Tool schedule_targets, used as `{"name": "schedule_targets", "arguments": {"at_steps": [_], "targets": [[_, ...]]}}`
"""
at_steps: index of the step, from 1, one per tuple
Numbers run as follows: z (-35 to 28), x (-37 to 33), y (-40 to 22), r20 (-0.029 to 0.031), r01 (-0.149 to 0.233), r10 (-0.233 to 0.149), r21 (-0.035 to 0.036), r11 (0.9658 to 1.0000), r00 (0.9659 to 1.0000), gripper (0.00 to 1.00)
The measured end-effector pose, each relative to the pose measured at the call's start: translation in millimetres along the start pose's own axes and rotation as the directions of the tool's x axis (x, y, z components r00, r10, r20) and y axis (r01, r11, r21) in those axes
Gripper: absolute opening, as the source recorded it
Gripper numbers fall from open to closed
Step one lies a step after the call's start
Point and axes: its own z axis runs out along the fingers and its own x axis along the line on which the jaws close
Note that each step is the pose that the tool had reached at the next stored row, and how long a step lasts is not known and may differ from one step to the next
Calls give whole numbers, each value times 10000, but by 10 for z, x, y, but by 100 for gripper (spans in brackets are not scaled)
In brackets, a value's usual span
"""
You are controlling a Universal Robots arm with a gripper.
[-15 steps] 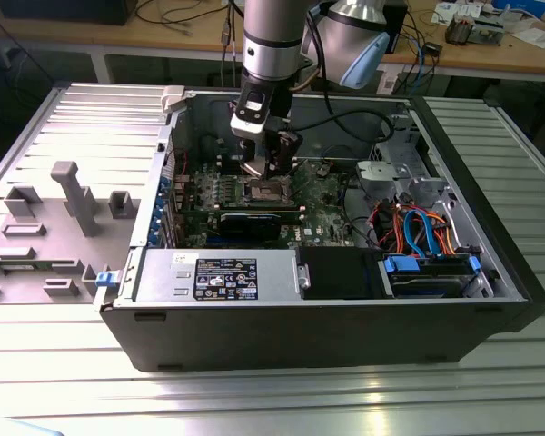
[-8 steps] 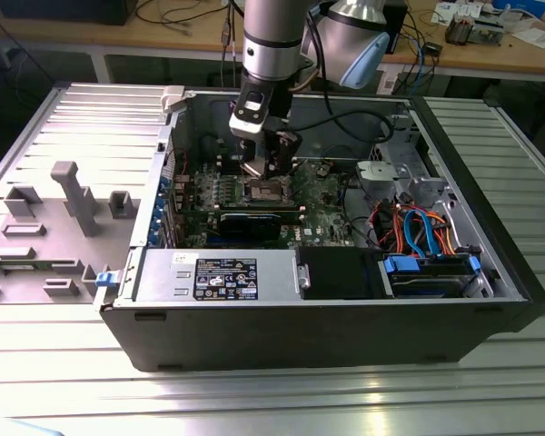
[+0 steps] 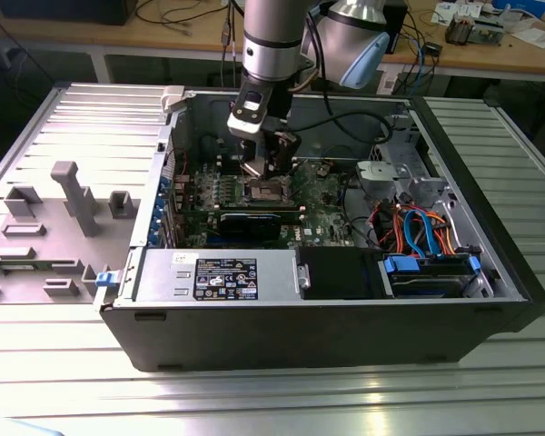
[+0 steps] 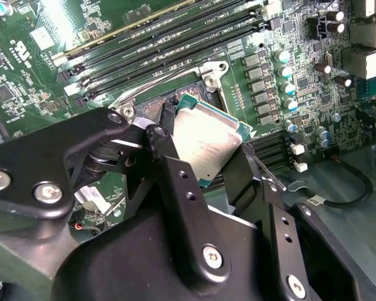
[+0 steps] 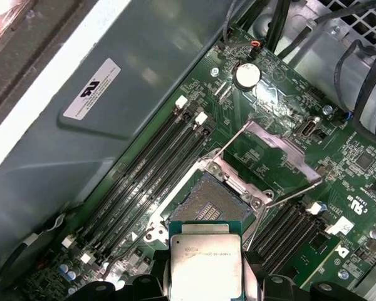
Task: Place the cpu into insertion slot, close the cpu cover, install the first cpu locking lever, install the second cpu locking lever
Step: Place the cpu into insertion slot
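Ribbed grey metal sheeting is forming the surface [image 3: 254, 400], and a black open-sided computer case [image 3: 345, 336] is lying on it. A grey moulded plastic panel [image 3: 54, 218] is resting beside the case on the exterior view's left. Along the case's nearest wall, a silvery boxed power supply with a black label [image 3: 222, 277] is sitting beside blue and orange cables [image 3: 418, 232].

Deeper inside, the black 2-fingered claw [image 3: 263, 163] is reaching down over the green circuit board. It is closing narrowly on the small flat square cpu with a silvery-grey metal top [image 4: 207, 147], and its 2 black fingers [image 4: 175, 182] are pressing on opposite edges of the chip. The chip is hanging tilted, not seated.

Just past it, the small square insertion slot with a dark centre and shiny metal rim [image 5: 210, 200] is lying bare. Beyond the slot, the thin silvery metal cpu cover frame [image 5: 288, 150] is standing swung open. Long black parallel memory slots [image 5: 156, 169] are running alongside. Farthest off, a wooden workbench [image 3: 163, 41] is carrying loose cables.
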Motion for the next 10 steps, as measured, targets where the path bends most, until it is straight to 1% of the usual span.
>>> {"name": "schedule_targets", "arguments": {"at_steps": [10], "targets": [[3, 0, 0, -9, -246, 246, -4, 9997, 9997, 55]]}}
